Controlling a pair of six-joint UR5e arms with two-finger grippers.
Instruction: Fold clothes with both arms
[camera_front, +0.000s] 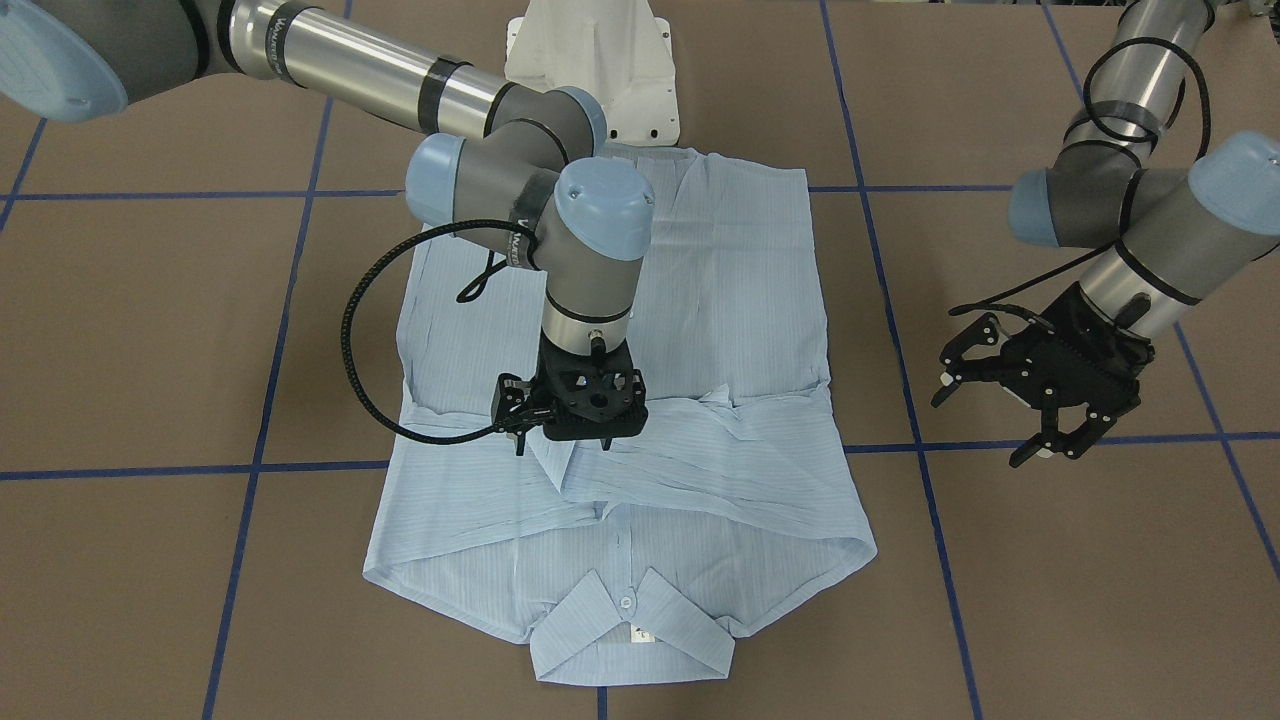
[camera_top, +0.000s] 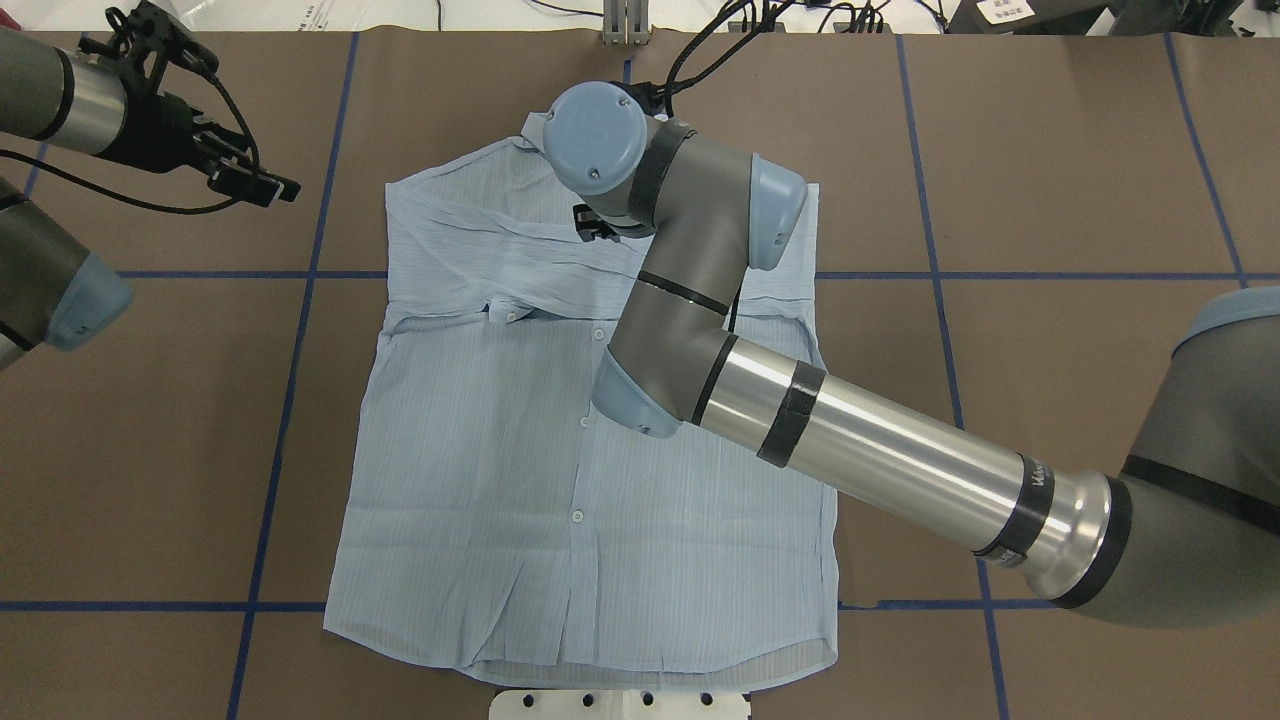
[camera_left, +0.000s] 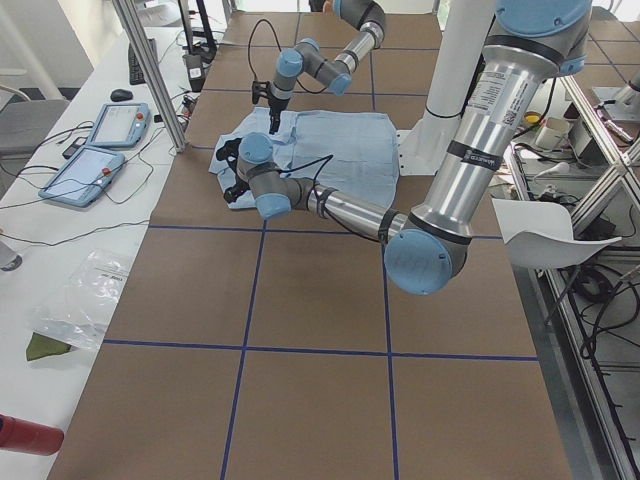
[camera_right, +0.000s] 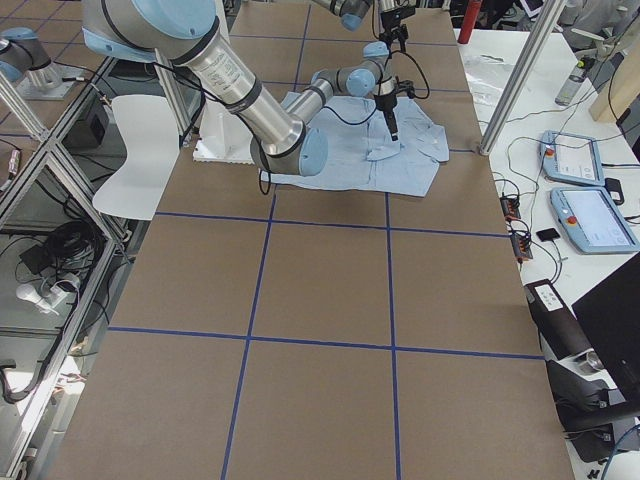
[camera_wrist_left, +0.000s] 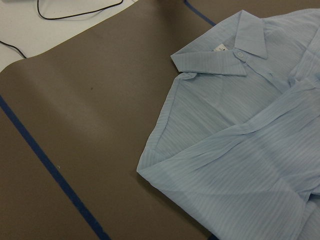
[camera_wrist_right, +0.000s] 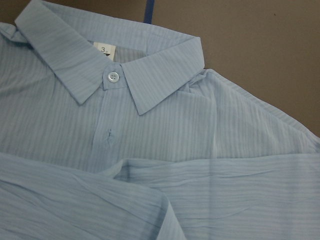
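Observation:
The light blue striped shirt (camera_front: 720, 300) lies flat, front up, on the brown table. Its collar (camera_front: 630, 630) points away from the robot and its sleeves are folded across the chest. My right gripper (camera_front: 563, 445) points straight down over the folded sleeve near the chest's middle. Its fingers stand apart, well above the cloth, holding nothing. In the overhead view the wrist hides it. My left gripper (camera_front: 985, 430) hovers open and empty above bare table beside the shirt's shoulder (camera_wrist_left: 150, 165). The right wrist view shows the collar (camera_wrist_right: 115, 75), a button and the neck label close up.
The white pedestal base (camera_front: 600, 60) stands at the shirt's hem. Blue tape lines (camera_front: 250, 470) cross the brown table cover (camera_front: 150, 330). Two tablets (camera_left: 110, 125) and cables lie on the white bench beyond the table's far edge.

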